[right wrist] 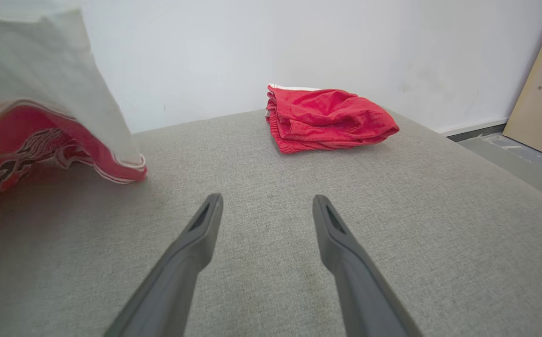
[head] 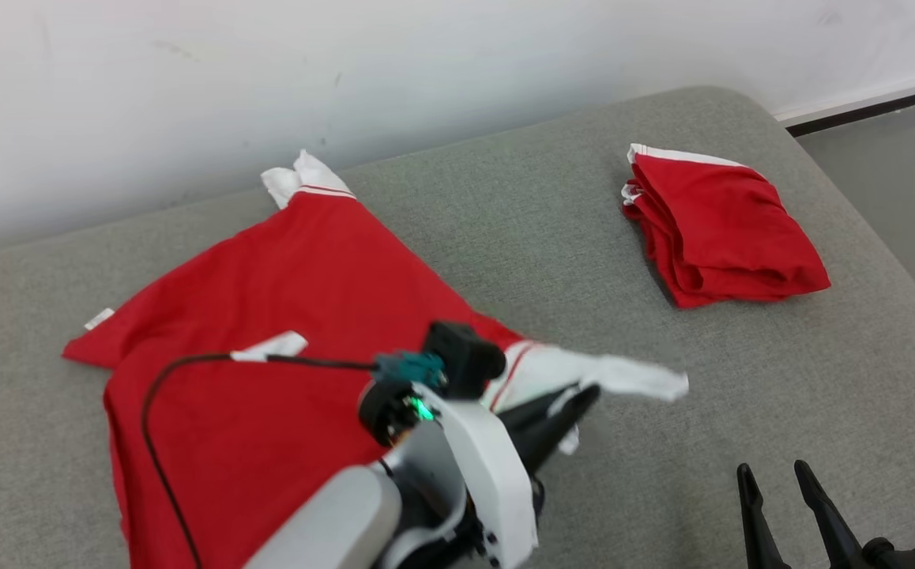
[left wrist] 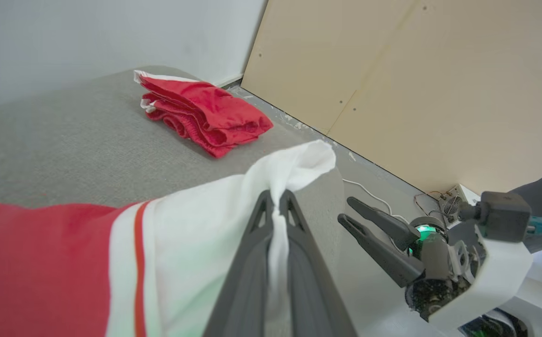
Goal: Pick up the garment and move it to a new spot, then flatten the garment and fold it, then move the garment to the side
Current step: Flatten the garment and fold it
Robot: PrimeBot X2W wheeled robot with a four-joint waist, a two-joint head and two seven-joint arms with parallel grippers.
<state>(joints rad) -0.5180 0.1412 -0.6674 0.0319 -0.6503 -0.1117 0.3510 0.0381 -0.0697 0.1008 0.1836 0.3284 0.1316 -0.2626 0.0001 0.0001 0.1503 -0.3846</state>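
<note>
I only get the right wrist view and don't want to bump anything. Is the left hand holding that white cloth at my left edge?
Observer: Yes, the left hand is shut on the white sleeve of the shirt.
Operator: Is the whole shirt up?
Observer: No, the head view shows its red body mostly lying spread on the cushion.
Operator: How close are the hands?
Observer: Apart: the right hand is open, to the right of the sleeve and nearer the robot.
</note>
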